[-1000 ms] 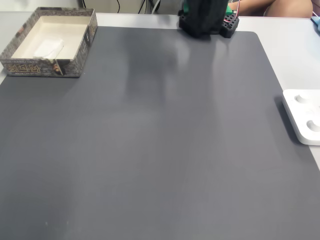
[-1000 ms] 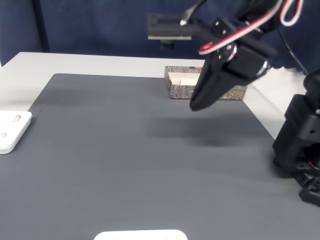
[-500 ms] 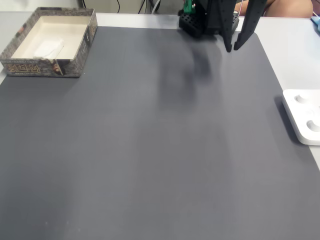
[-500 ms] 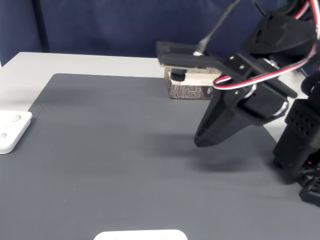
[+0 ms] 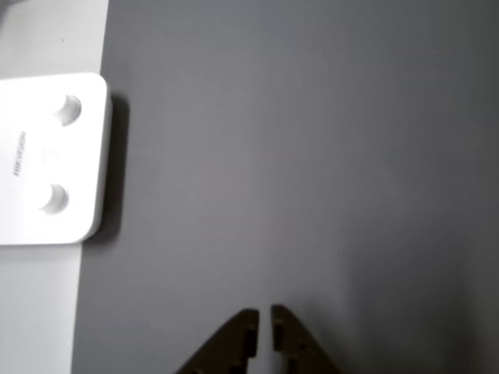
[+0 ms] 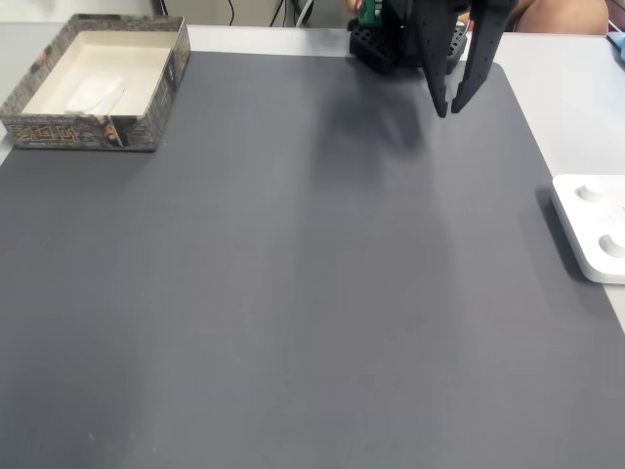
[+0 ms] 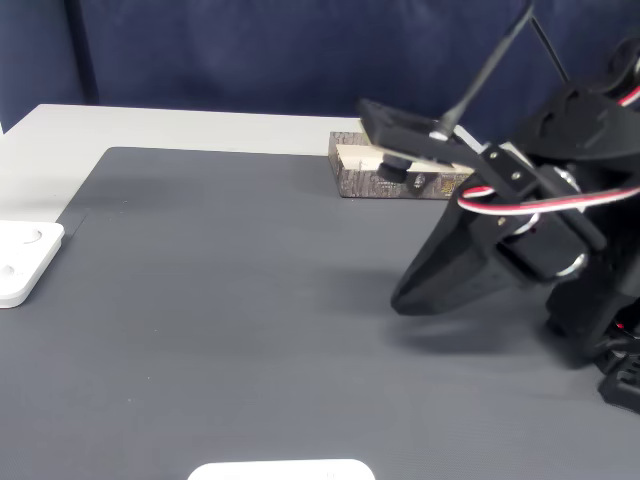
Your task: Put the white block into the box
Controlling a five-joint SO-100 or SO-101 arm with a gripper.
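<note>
A dark grey mat (image 6: 293, 293) covers the counter (image 6: 576, 107); it looks smooth and matt, with only a faint sheen. The counter around it is pale and smooth. The box (image 6: 59, 132) looks like cardboard, its outer walls printed with a brownish pattern, its inside plain cream and matt. The white block (image 6: 95, 95) lying in it looks soft and dull. The gripper (image 6: 451, 107) is black matt plastic. The flat white device (image 5: 47, 160) is smooth white plastic with a slight satin gloss.
</note>
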